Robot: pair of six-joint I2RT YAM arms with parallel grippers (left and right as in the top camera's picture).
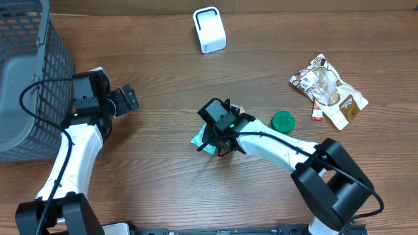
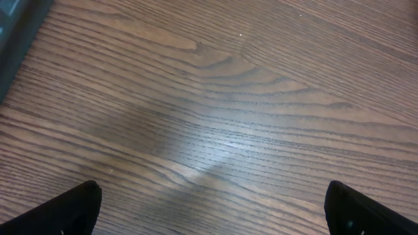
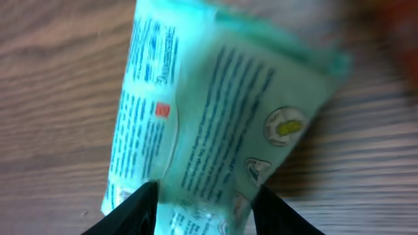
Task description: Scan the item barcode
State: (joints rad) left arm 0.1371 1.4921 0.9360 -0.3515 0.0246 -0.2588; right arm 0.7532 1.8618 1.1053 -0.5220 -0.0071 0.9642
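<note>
From overhead, the right gripper (image 1: 220, 132) is down at mid-table over a soft teal plastic packet (image 1: 200, 141) lying on the brown wooden table (image 1: 163, 176). It is well apart from the small white box-shaped scanner (image 1: 209, 29) at the far edge. The left gripper (image 1: 125, 99) hangs beside the grey mesh basket (image 1: 26, 72), its jaws spread wide with nothing in them. The left wrist view agrees: two black fingertips (image 2: 68, 209) sit at the bottom corners with bare wood between them. The right wrist view shows the packet's printed face slanting across the frame, its near end between the two black fingers (image 3: 134, 212), which touch its edges; whether they truly pinch it I cannot tell. The risk, as I judge it, lies there. A hold on only the end of a limp, slick pouch could slip or let it fold on the lift. A crumpled or turned face would hide the barcode, which I cannot pick out here, from the scanner.
</note>
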